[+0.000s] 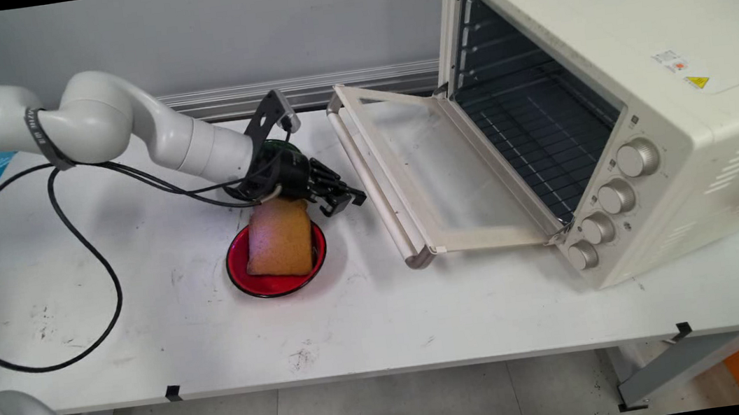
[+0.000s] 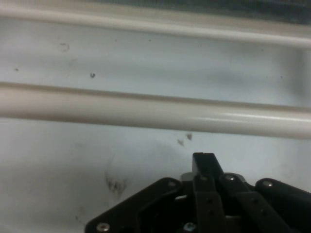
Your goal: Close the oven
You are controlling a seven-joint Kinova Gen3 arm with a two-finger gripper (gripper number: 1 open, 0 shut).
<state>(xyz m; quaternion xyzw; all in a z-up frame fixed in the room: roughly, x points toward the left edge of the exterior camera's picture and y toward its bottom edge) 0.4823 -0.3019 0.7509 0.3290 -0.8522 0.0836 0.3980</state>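
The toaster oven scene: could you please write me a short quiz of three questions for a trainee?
1. True or false: the toaster oven door is open.
2. What lies in the red bowl?
3. The end effector is: A) inside the oven; B) between bowl and door handle; C) under the table.

Key: 1 true; 2 a slice of bread; 3 B.

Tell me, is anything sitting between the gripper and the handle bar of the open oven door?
Nothing visible. The gripper hovers just left of the oven door's handle, with only bare table between them. The bread on the red plate lies to its left.
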